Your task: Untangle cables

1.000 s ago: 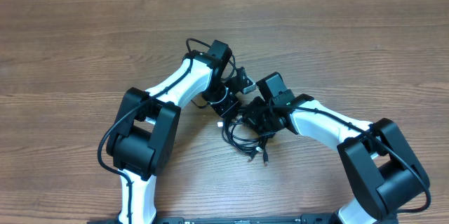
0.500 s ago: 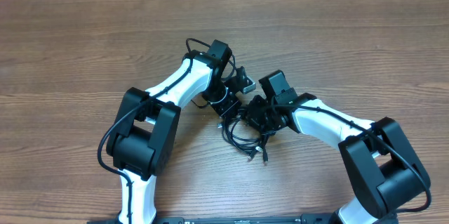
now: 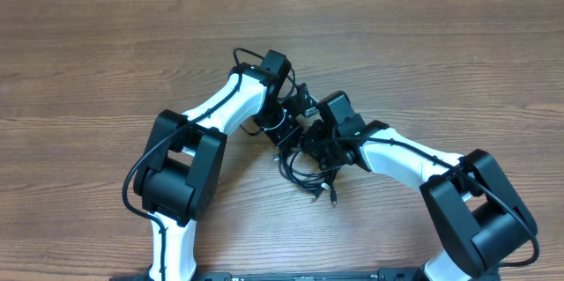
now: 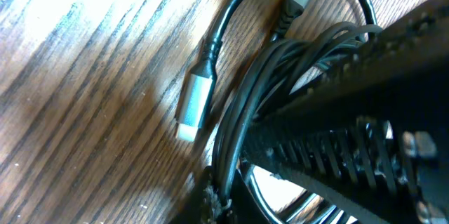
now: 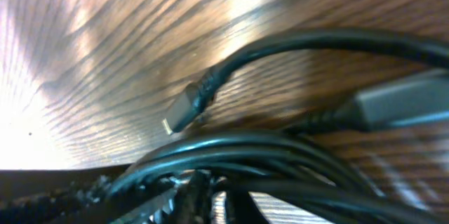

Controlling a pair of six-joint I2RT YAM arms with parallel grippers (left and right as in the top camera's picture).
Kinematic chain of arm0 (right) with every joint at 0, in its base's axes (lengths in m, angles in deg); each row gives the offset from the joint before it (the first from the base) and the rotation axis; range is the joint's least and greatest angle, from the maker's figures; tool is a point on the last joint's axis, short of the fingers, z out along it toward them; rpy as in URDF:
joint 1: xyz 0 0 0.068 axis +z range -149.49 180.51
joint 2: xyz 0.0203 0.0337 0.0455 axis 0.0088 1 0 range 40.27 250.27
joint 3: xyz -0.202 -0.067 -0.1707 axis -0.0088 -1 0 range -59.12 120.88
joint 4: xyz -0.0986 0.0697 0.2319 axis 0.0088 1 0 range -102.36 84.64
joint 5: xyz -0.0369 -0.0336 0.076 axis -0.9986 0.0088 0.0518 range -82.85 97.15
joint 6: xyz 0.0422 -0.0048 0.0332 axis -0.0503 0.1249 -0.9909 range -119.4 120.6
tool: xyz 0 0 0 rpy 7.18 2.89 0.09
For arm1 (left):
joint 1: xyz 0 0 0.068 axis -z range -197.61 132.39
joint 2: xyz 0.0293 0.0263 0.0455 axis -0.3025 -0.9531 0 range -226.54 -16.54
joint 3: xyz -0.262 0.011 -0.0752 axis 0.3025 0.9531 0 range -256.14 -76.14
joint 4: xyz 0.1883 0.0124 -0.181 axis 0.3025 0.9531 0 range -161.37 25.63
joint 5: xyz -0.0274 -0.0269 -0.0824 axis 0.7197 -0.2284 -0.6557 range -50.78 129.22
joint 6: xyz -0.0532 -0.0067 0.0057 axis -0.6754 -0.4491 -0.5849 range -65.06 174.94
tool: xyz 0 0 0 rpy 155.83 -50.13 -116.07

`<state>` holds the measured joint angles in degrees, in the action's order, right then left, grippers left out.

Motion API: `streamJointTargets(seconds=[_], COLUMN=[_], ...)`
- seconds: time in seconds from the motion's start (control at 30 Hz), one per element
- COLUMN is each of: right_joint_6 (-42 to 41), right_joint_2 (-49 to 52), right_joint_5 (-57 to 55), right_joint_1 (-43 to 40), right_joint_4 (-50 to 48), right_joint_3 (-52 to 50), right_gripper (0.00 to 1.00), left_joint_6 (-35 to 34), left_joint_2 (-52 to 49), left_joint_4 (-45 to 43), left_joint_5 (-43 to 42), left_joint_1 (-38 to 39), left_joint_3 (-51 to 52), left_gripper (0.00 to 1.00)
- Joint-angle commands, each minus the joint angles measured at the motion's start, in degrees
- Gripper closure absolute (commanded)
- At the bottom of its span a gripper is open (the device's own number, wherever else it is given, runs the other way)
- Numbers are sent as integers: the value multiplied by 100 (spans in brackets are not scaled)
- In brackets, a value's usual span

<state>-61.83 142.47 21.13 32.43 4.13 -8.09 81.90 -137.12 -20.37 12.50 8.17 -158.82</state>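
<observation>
Currently, both the left gripper [image 3: 284, 137] and right gripper [image 3: 319, 151] are closed at the cables [image 3: 302, 175] on the table [image 3: 441, 52]; whether strands are pinched cannot be told.

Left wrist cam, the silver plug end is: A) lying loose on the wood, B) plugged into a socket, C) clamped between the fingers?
A: the silver plug lies flat on the bare wooden table. Its cord curves back into the bundle of cables, and nothing clamps it.
</observation>
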Motion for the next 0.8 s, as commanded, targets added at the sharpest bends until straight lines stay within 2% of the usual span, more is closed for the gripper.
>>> streamJointTargets(seconds=[0.0,0.27,0.43,0.67,0.77], right_joint_6=[-52,973,984,979,979], right_joint_2=[31,-826,-1318,-1377,-1366], right_joint_5=[-13,1274,1311,1012,1008], right_joint_1=[55,-557,-822,-990,-876], right_joint_4=[7,72,363,424,492], right_joint_3=[-26,-26,-26,-28,-28], right_gripper=[96,96,96,96,84], left_joint_6=[-39,-42,-42,-39,-39], left_joint_2=[-50,-48,-48,-48,-48], left_joint_4=[-33,-15,83,107,103], left_joint_5=[37,33,2,-142,-140], left_joint_1=[-35,-57,-129,-144,-138], left_joint_3=[-74,-107,-173,-173,-173], left_gripper=[96,96,96,96,96])
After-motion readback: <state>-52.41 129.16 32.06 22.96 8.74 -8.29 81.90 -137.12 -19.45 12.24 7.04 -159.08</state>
